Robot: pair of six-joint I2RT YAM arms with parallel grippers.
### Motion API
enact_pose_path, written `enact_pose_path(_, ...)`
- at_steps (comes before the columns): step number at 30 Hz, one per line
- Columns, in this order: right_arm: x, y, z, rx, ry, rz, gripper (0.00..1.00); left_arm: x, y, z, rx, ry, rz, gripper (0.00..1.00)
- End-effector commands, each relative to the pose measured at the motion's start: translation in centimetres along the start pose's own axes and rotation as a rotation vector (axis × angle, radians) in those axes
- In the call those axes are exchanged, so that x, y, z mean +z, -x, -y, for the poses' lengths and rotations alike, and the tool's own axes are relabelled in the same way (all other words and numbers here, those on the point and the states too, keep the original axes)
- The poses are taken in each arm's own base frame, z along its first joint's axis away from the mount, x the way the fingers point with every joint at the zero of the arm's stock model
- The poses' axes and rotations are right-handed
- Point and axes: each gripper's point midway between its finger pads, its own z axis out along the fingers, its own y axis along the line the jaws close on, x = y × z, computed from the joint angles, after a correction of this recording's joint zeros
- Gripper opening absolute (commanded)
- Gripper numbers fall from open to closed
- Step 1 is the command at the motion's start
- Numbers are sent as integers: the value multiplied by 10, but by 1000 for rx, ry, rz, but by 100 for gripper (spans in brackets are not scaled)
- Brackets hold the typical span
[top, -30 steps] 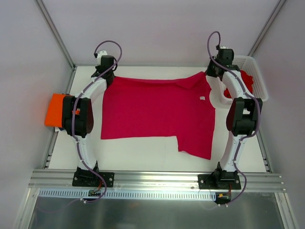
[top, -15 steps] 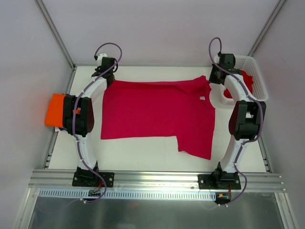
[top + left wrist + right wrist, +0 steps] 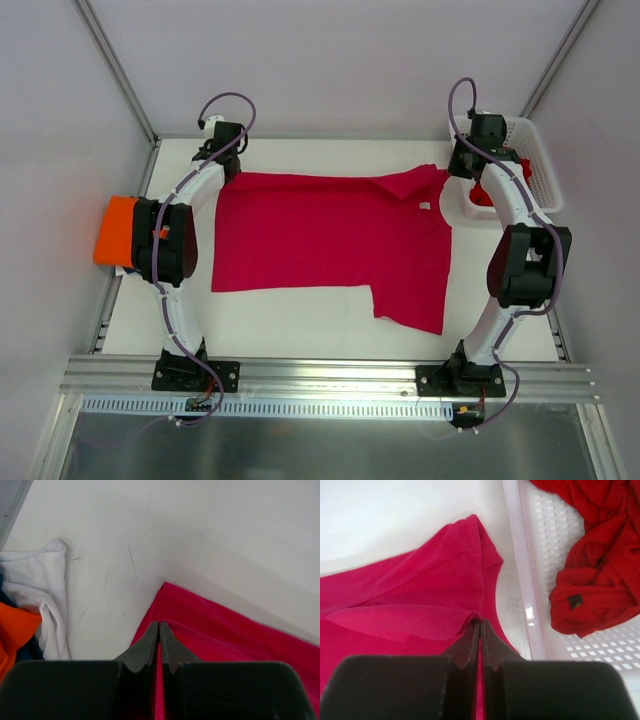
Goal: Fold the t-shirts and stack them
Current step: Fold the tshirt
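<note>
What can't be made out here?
- Top view: left claw and right claw, hidden under their wrists at the crimson t-shirt corners.
- Top view: orange t-shirt, partly behind the left arm.
- Right wrist: red t-shirt in the basket, cut off by top and right edges.

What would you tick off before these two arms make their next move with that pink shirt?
1. Left hand shut on a far corner of the pink t-shirt: ok.
2. Right hand shut on the other far corner: ok.
3. Far edge smooth between the hands: not ok, a fold shows near the right hand.
4. Near part of the shirt lying flat on the table: ok.
5. Shirt clear of the white basket: cannot tell, they look very close.
</note>
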Motion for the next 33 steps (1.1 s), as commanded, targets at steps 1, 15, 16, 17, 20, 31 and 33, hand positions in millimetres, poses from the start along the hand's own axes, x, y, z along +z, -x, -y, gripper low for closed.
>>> enact_pose_path(1,-20,6,11,-17,-33,31,0,-7,11,-8,-30,29,14,0)
enact_pose_path(15,-15,-28,14,-15,-34,-24,76,-1,-15,-12,-20,56,-67,92)
enact_pose_path(16,-20,-26,13,-16,-24,-12,79,-3,-17,-15,-19,68,-67,99)
enact_pose_path(17,-23,-24,12,-16,-19,0,84,-5,-16,-16,-27,71,-64,99)
enact_pose_path(20,-36,-11,9,-12,-2,51,86,-17,-5,-19,-53,62,-36,99)
enact_pose_path(31,-44,10,-22,28,136,112,83,-27,24,3,-70,-18,9,80)
enact_pose_path(33,-37,10,-29,34,165,96,71,-14,18,15,-55,-40,-13,70)
